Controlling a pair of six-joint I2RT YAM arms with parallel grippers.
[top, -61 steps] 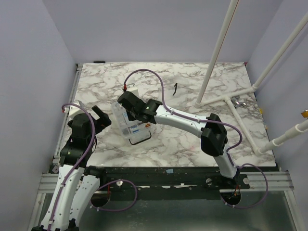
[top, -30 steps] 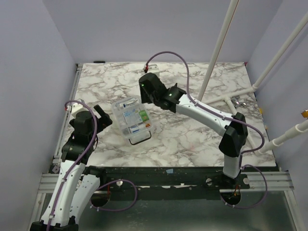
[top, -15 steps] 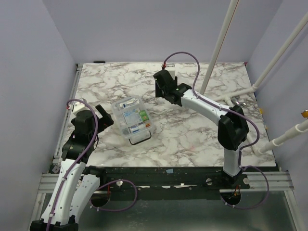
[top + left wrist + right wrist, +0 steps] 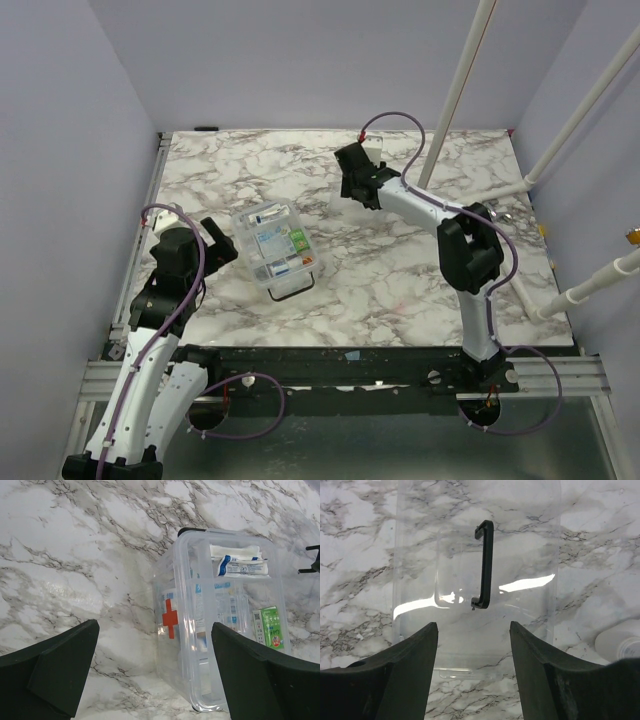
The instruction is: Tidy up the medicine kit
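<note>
Left end effector (image 4: 155, 626) spread wide beside medicine kit (image 4: 275, 248), desk (image 4: 400, 285) left side | right end effector (image 4: 473, 625) jaws apart, empty, over clear lid (image 4: 520, 555) toward far edge

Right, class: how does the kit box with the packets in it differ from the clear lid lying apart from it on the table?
The kit box is deep and holds packets; the lid is a flat, empty panel. The kit box bears a red cross; the lid bears a black handle. Both are clear plastic, resting on the marble table.
</note>
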